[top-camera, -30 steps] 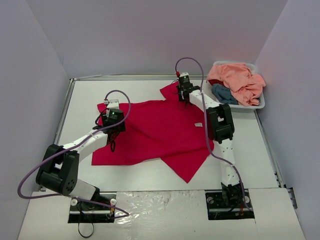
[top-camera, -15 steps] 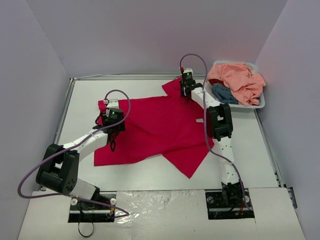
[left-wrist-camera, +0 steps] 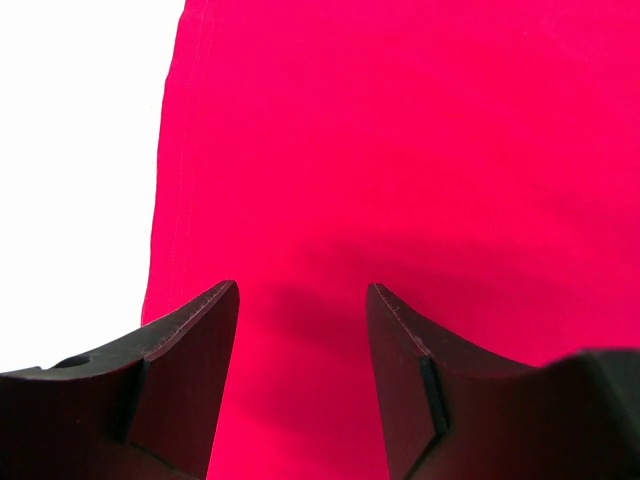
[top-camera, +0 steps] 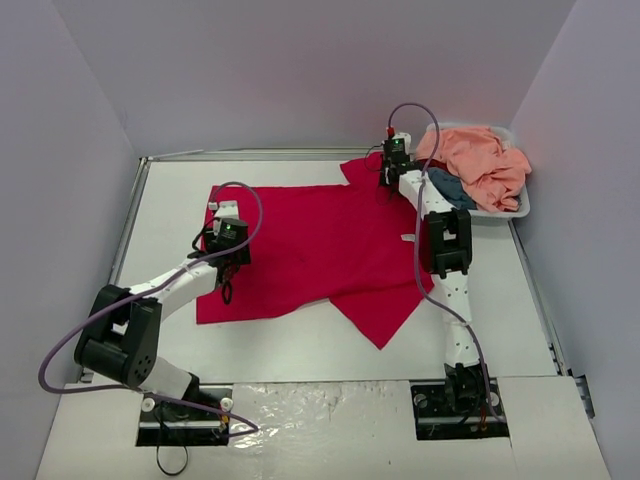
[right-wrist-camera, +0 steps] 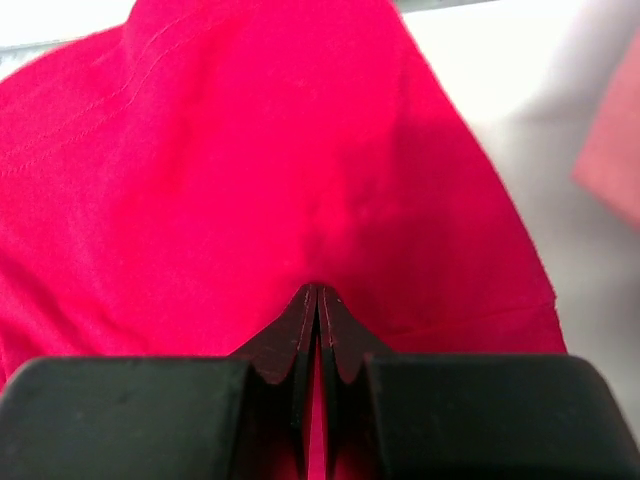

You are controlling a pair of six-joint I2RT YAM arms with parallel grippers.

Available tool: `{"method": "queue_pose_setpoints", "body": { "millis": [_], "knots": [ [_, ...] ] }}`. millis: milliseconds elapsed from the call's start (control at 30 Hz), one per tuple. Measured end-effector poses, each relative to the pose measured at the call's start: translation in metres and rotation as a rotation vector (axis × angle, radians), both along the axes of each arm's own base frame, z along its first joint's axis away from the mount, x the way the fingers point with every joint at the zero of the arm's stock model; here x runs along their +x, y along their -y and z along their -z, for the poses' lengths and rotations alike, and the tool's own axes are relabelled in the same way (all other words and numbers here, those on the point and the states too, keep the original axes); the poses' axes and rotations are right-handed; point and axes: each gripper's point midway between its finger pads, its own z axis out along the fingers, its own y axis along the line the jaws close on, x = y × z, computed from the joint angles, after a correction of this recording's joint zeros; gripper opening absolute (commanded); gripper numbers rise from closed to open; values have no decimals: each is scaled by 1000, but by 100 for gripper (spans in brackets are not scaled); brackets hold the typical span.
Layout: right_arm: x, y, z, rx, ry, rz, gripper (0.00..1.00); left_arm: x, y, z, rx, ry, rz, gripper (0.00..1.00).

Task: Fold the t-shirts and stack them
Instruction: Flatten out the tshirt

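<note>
Revealing what overhead hides, wrist views show right hand (right-wrist-camera: 317, 298) pinching red t-shirt (right-wrist-camera: 250, 170), left hand (left-wrist-camera: 300, 290) released.

Left wrist: left gripper (left-wrist-camera: 300, 300) over red t-shirt (left-wrist-camera: 420, 150).
Jaws parted, cloth between them; hemmed shirt edge borders white table (left-wrist-camera: 70, 150) at left.

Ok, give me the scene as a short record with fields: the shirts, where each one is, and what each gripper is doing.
red t-shirt: spread mostly flat on the table, not yet folded
right gripper: shut on the red t-shirt's far edge, close to the basket
left gripper: open, over the red t-shirt near its left edge
basket: white, far right, holds the peach t-shirt and the teal t-shirt
stack: none yet
</note>
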Motion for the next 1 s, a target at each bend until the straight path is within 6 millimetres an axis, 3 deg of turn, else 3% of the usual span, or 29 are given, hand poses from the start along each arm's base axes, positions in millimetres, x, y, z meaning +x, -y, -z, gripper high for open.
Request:
{"method": "queue_pose_setpoints", "body": {
  "millis": [133, 633, 700, 767, 900, 1000],
  "knots": [
    [7, 8, -1, 19, 11, 29, 0, -1, 1, 4, 6, -10, 3, 53],
    [14, -4, -2, 77, 19, -12, 0, -2, 3, 13, 26, -32, 4, 53],
    [12, -7, -3, 85, 14, -22, 9, -3, 4, 13, 28, -32, 7, 53],
    [9, -10, -4, 95, 5, -32, 28, -3, 5, 12, 29, -30, 12, 53],
    [-4, -15, -17, 104, -17, -47, 32, -3, 9, 6, 27, -14, 19, 53],
    [-11, -18, -47, 112, 6, -56, 36, -3, 11, -5, 18, 14, 23, 53]
  ]
}}
